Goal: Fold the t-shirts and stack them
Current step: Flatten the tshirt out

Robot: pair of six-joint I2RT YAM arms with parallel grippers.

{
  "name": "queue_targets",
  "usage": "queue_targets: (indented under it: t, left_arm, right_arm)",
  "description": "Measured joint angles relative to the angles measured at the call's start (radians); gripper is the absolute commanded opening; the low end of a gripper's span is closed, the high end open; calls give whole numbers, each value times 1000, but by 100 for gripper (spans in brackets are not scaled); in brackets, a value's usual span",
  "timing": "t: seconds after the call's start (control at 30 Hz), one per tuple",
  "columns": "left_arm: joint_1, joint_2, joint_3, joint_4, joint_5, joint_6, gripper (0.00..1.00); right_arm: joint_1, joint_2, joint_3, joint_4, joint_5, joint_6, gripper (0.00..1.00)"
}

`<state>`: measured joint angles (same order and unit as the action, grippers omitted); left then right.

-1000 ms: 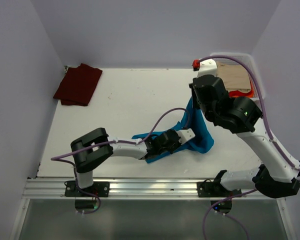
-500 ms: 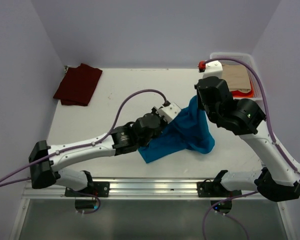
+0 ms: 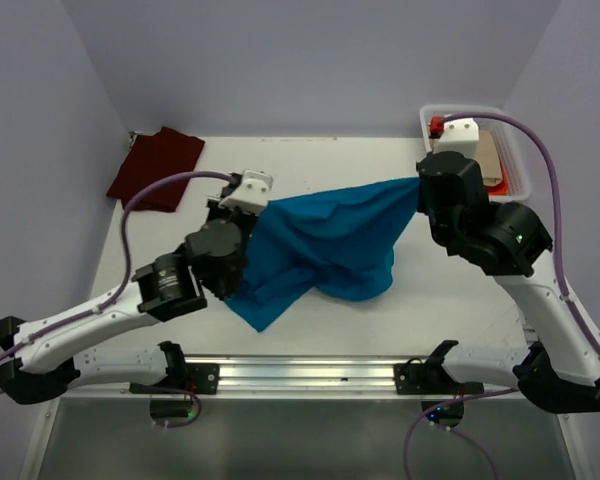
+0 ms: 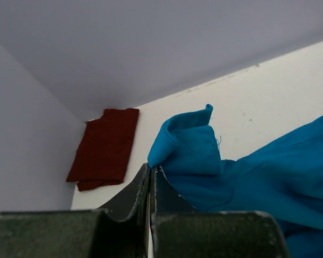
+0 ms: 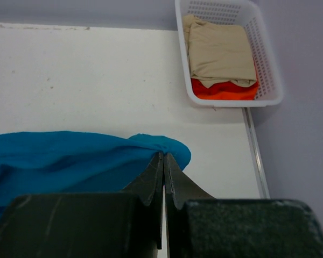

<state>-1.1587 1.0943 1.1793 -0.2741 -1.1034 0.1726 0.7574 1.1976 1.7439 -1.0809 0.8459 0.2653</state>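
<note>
The teal-blue t-shirt (image 3: 325, 245) hangs stretched between both arms above the middle of the table, its lower part sagging toward the near edge. My left gripper (image 4: 152, 167) is shut on a sleeve hem (image 4: 191, 142) at the shirt's left end. My right gripper (image 5: 164, 155) is shut on a fold of the same shirt (image 5: 70, 156) at its right end. The dark maroon t-shirt (image 3: 157, 167) lies folded flat in the far left corner, also seen in the left wrist view (image 4: 105, 148).
A white basket (image 3: 518, 165) at the far right holds folded beige and orange cloth (image 5: 220, 51). Lilac walls close in the table on three sides. A metal rail (image 3: 300, 375) runs along the near edge.
Both arms have pulled apart, the left gripper going up and left, the right one to the right. The teal shirt went from a bunched heap to a spread, lifted sheet.
</note>
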Motion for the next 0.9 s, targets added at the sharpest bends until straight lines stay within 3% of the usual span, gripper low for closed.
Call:
queue_targets:
  t: [0.17, 0.37, 0.73, 0.9]
  left_arm:
    - [0, -163, 114, 74, -127, 114, 0]
    - [0, -230, 235, 215, -149, 243, 0]
    - [0, -168, 281, 286, -87, 365, 0]
    - [0, -193, 334, 235, 36, 325, 0]
  right_arm:
    - [-11, -49, 15, 19, 61, -31, 0]
    - [-11, -61, 70, 117, 84, -105, 0]
    - [-11, -47, 141, 300, 103, -268, 0]
    - [-12, -80, 111, 364, 50, -308, 0]
